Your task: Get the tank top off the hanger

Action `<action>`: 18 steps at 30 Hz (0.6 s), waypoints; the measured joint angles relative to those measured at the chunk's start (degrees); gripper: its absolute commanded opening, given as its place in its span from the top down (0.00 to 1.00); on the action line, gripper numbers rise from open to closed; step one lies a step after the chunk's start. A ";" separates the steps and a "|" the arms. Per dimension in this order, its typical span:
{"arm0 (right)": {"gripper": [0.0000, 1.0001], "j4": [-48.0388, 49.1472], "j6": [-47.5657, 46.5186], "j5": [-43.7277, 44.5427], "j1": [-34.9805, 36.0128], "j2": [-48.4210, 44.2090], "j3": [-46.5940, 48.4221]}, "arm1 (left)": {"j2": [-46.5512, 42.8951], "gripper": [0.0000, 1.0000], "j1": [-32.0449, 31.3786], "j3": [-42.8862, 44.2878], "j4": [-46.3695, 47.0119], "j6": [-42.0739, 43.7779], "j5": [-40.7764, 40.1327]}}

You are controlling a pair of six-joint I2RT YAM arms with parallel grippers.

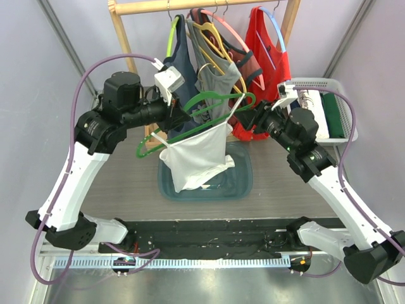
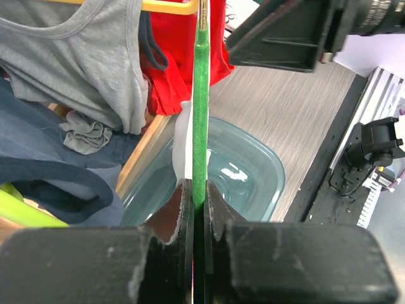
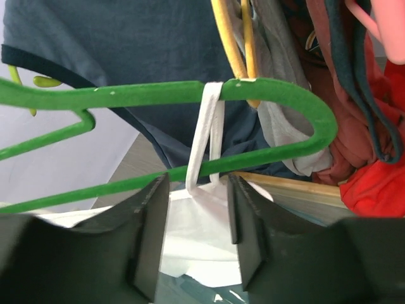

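Over the middle of the table [image 1: 126, 187], shows a green hanger [image 1: 215, 96] held slanted in mid-air above a blue-green plastic tub [image 1: 243, 183]. Shows the left gripper [image 2: 197, 201] pinched almost flat on the hanger's thin edge, fingers [image 2: 168, 218] tight against the green on both sides. Shows the white tank top [image 1: 197, 158] drooping from the hanger over the tub, with one strap [image 3: 212, 126] looped over the upper bar near the curved right end. Shows the other strap still looped over the hanger's left end. Places the right gripper [image 3: 197, 190] just below that strap, about half open, one finger either side of the white band, holding nothing. Behind, shows a wooden rail [image 1: 190, 6] crowded with navy, grey and red tops on other hangers, close to where the right arm works.

Risks, as a judgement only:
- May close too low and catch the lower green bar along with the strap, so tugging the hanger instead of freeing the cloth.
- May drag the strap inward rather than out past the curved end, jamming it there.
- May twist the hanger in the narrow left pinch if the pull comes hard.
- May snag a neighbouring top, being so near.
- May let the freed top fall beside the tub rather than into it.
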 measured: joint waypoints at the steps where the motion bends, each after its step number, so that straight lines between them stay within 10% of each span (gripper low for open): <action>1: 0.55 0.46 0.20 0.02 0.02 0.52 0.00 | -0.22 1.00 -0.02 -0.22 -0.07 0.00 0.04; 18: 0.69 5.66 2.82 0.68 2.69 6.16 1.18 | -1.73 1.00 -0.85 -3.52 -0.96 0.00 0.83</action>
